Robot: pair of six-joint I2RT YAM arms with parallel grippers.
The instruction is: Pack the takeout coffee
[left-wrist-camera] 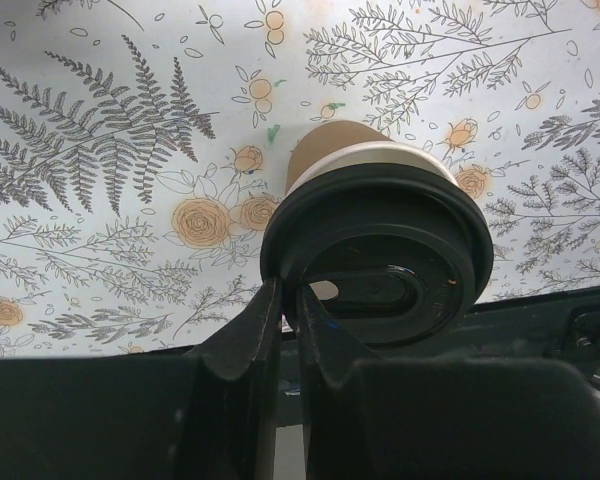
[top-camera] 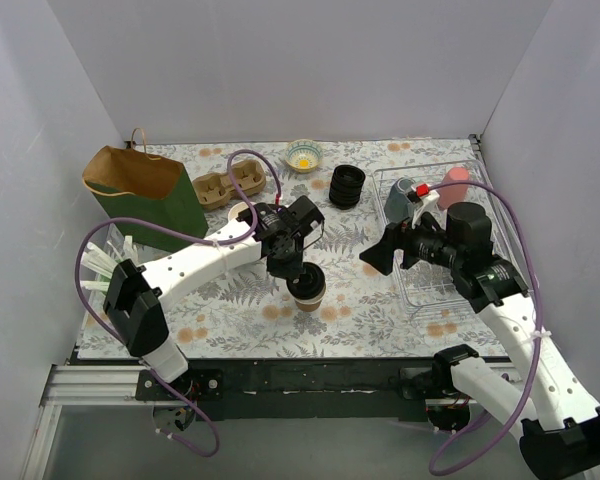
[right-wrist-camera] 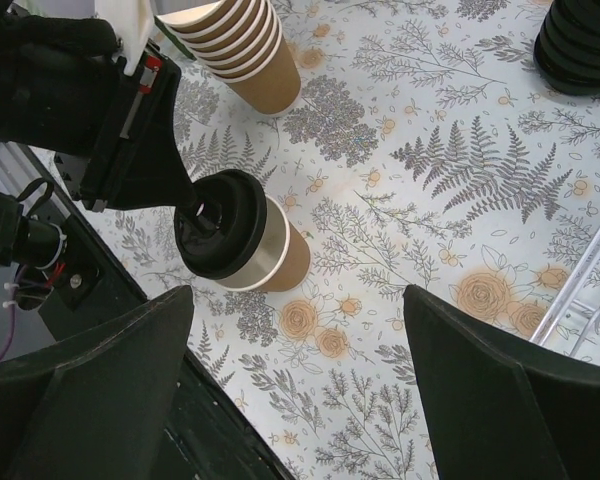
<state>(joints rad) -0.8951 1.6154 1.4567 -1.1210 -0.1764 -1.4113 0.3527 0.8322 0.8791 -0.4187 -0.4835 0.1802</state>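
Near centre of the bench [top-camera: 380,310]: brown paper takeout coffee cup with round black plastic lid [top-camera: 308,291], upright on the floral cover.

Left gripper [left-wrist-camera: 288,300] comes at it from above. Its jaws are almost together, pinching the lid's raised rim on one side. Can't tell whether the base has left the bench (the wrist view hides it).

Right gripper [right-wrist-camera: 295,310] hangs just right of the cup, jaws spread wide, holding nothing.

Step in hand, as I read it: putting the lid on the cup. Grip is taken; the lid has already been carried to the cup.

Likely destinations sit far left: an open brown paper bag with a green side [top-camera: 130,180], and a moulded cardboard cup carrier [top-camera: 230,186] beside it.

The next move calls for letting go of the lid on the cup. A rim-only pinch could leave the lid tilted.
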